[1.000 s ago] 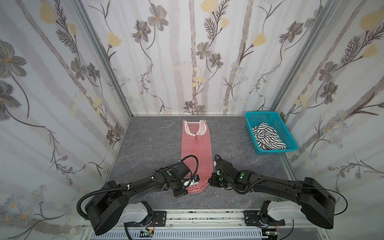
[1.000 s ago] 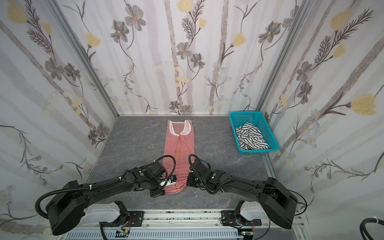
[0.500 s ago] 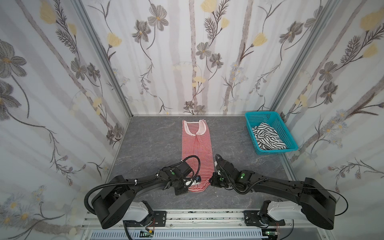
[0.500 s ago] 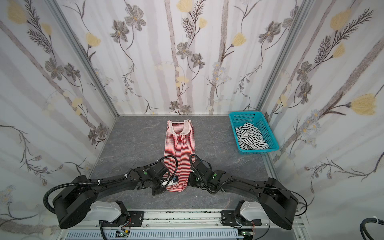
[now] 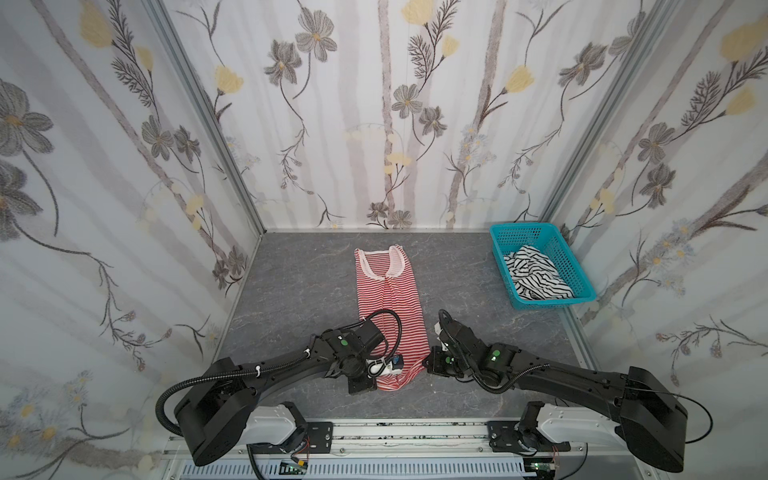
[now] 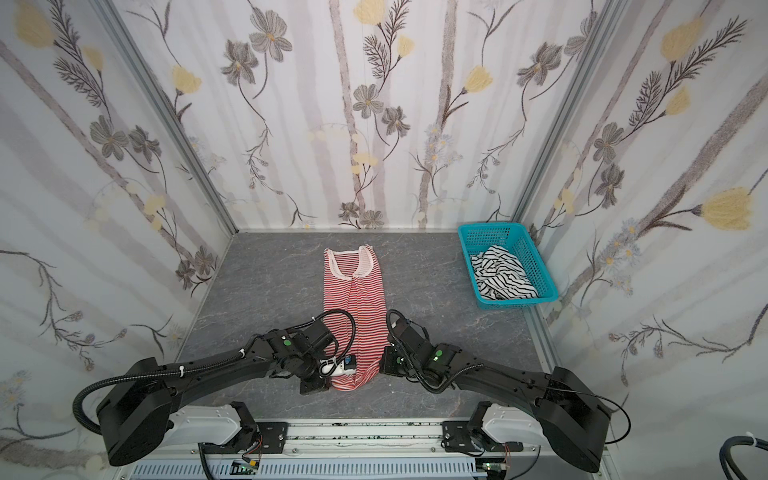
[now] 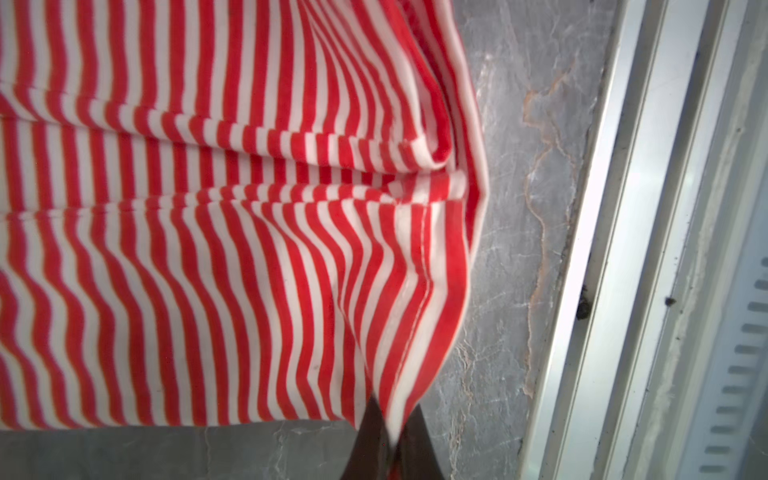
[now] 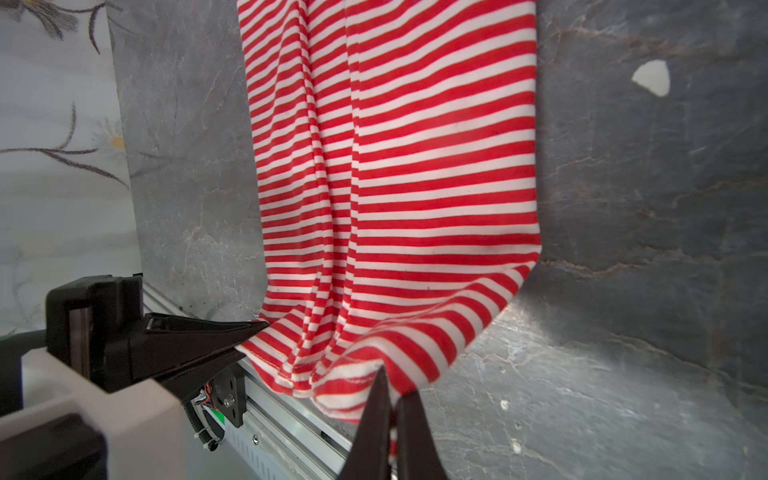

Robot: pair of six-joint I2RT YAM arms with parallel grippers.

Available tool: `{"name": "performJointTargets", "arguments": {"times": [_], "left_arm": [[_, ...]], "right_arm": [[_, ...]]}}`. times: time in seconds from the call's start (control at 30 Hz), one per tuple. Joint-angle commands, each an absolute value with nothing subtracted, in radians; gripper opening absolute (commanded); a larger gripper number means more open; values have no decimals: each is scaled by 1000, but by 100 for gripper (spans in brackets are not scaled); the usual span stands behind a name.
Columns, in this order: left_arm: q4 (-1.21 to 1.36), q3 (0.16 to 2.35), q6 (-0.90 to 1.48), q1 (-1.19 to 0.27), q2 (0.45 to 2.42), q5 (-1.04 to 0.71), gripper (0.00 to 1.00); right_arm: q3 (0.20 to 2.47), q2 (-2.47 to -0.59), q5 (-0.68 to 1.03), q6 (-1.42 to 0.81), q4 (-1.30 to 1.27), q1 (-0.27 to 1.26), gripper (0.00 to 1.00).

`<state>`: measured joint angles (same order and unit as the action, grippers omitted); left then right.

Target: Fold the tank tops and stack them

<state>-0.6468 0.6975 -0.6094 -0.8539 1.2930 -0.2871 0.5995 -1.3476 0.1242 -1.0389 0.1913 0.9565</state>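
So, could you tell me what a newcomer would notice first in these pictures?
The red-and-white tank top lies lengthwise on the grey table, its near hem pinched at each corner by the left gripper and right gripper. At the back right, a teal basket holds the crumpled black-and-white tank top.

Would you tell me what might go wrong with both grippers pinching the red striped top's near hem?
The left gripper and right gripper each bite only a small corner of the red-and-white top, so the hem might slip free on lifting. The top lies folded lengthwise in layers; a pinch missing lower layers could let the folds fall open.
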Motion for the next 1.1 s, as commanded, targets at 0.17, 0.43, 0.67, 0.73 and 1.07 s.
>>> {"name": "performJointTargets", "arguments": {"times": [0.17,0.43,0.67,0.73,1.07], "left_arm": [[-664,813,-653,-729,1283,-190,0],[-661,1044,-731,-568,1390,-157,0],[-647,1212,-749,-492,1557,-112,0],[-638,1259,-731,-473,1610,-110,0],[-609,1425,-695,-408,1825,-108,0]], "right_arm": [[734,-1366,85,-967,256,911,0],[983,-1468,115,-816,329,763,0],[1211,-1676,172,-721,370,651,0],[1256,-1735,186,-703,370,633,0],[1463,-2012,256,-654,359,545,0]]}}
